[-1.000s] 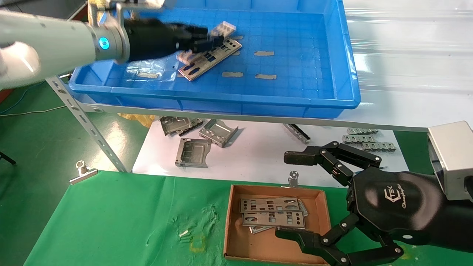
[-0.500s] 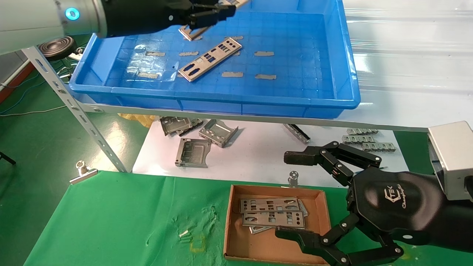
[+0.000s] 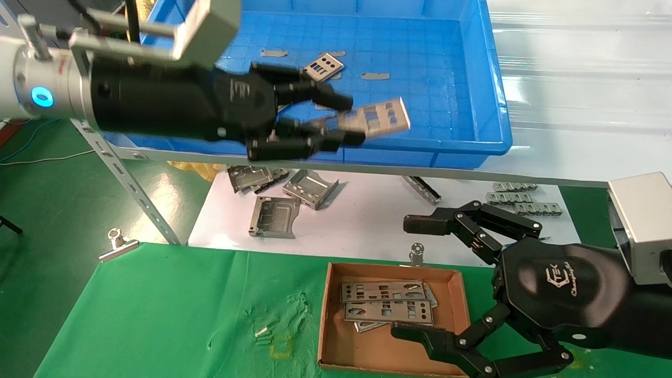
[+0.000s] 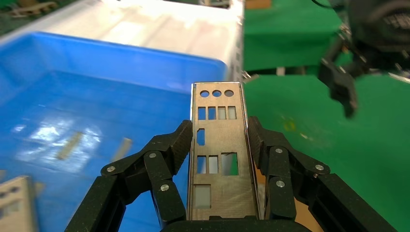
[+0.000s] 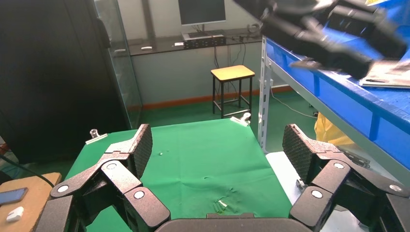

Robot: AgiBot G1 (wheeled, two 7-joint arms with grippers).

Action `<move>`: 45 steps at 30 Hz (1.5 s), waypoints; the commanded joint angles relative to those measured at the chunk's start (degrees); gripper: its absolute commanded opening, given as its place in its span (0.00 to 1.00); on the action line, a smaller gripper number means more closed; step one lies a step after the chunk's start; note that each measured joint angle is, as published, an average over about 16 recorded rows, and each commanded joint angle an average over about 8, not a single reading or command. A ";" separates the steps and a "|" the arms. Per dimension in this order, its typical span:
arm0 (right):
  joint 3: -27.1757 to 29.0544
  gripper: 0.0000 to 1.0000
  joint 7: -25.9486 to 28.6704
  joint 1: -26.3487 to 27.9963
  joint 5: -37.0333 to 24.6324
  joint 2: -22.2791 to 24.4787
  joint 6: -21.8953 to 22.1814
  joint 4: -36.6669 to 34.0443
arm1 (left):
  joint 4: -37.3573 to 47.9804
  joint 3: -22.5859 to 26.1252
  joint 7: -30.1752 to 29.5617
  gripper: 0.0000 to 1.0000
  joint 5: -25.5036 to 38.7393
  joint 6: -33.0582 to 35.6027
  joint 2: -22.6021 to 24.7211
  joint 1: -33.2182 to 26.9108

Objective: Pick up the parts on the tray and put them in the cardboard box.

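Fingers (image 4: 167, 164) of the left gripper (image 3: 336, 119) are clamped on a plate (image 3: 375, 118), seemingly above the tray (image 3: 475, 79); the right gripper (image 3: 415, 278) is held spread wide beside the cardboard box (image 3: 462, 294).

You are looking at a left gripper (image 3: 336, 119) with matte black linkage fingers (image 4: 164, 159), silver screws shining at each joint. Behind those fingers a glossy black housing is running into a silver wrist ring where a blue light is glowing, with a grey box bracket riding above. The right gripper (image 3: 420, 278) is showing the same black jointed fingers (image 5: 135, 150), textured pads on their inner faces, and a rounded black shell behind them bearing pale lettering, backed by a silver block.
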 commanded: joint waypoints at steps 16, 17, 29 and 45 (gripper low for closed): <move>0.00 1.00 0.00 0.00 0.00 0.00 0.00 0.00 | -15.43 13.37 0.81 0.00 -12.12 -2.08 -3.82 15.10; 0.00 1.00 0.00 0.00 0.00 0.00 0.00 0.00 | -14.20 13.81 2.04 0.00 -11.72 -2.52 -2.84 15.68; 0.00 1.00 0.00 0.00 0.00 0.00 0.00 0.00 | -0.87 16.69 17.97 0.00 -6.18 -13.07 9.63 20.31; -0.01 1.00 0.00 0.00 0.00 0.00 0.00 0.00 | -4.92 23.04 20.92 1.00 -5.04 -24.96 11.98 25.31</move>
